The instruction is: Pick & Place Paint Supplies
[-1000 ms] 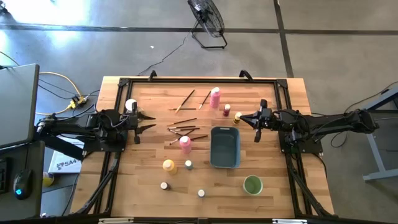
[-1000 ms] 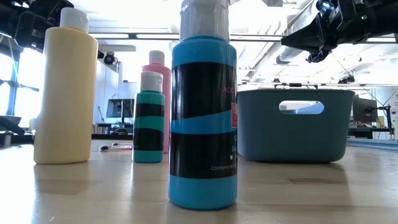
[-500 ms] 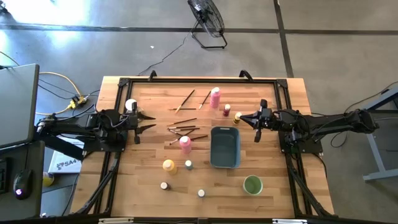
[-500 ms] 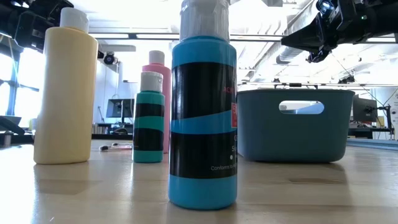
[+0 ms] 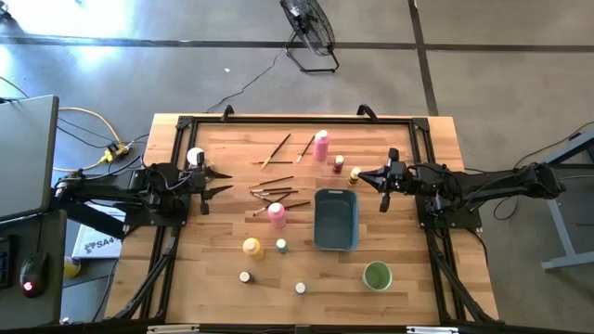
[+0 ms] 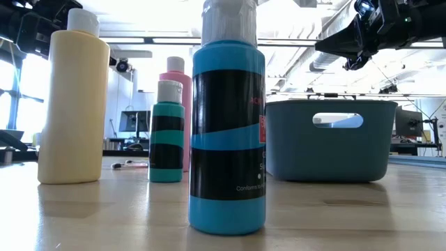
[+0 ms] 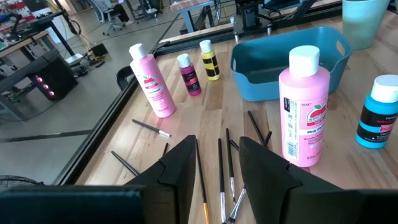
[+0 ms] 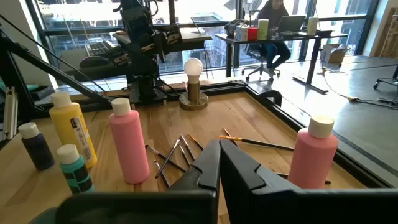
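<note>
My left gripper (image 5: 223,183) hovers open at the table's left side; in its wrist view several thin brushes (image 7: 222,171) lie on the table beyond its fingers. My right gripper (image 5: 364,176) hovers shut at the right, near two small jars (image 5: 346,168). One pink bottle (image 5: 277,214) stands mid-table, another (image 5: 321,146) at the far side. The yellow bottle (image 5: 251,248) stands nearer the front edge, with small jars (image 5: 281,246) around it. All stand upright on their bases; more brushes (image 5: 278,148) lie flat.
The blue-grey tray (image 5: 335,219) sits right of centre, a green cup (image 5: 377,276) near the front right. A white bulb on a base (image 5: 196,157) stands by the left arm. A black frame (image 5: 176,125) rims the table. A blue jar (image 6: 226,132) fills the low view.
</note>
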